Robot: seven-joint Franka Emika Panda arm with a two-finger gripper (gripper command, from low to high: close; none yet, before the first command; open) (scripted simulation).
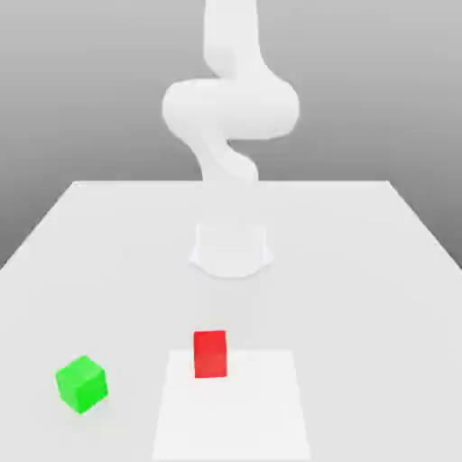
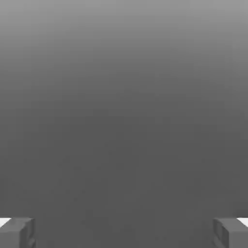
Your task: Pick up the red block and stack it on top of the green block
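The red block (image 1: 209, 354) rests on the white table near the front, at the far edge of a paler square patch (image 1: 231, 411). At the exterior view's left, a little nearer the front, the green block (image 1: 81, 383) sits turned at an angle, well apart from the red one. My gripper (image 2: 124, 233) is open in the hand view: its two grey fingertips (image 2: 17, 232) stand far apart with nothing between them, and only plain grey background lies beyond.
The white arm (image 1: 230, 108) rises from its round base (image 1: 231, 248) at mid-table behind the blocks and curls upward out of the exterior view. The white table (image 1: 361, 271) stretches to the back edge and both sides.
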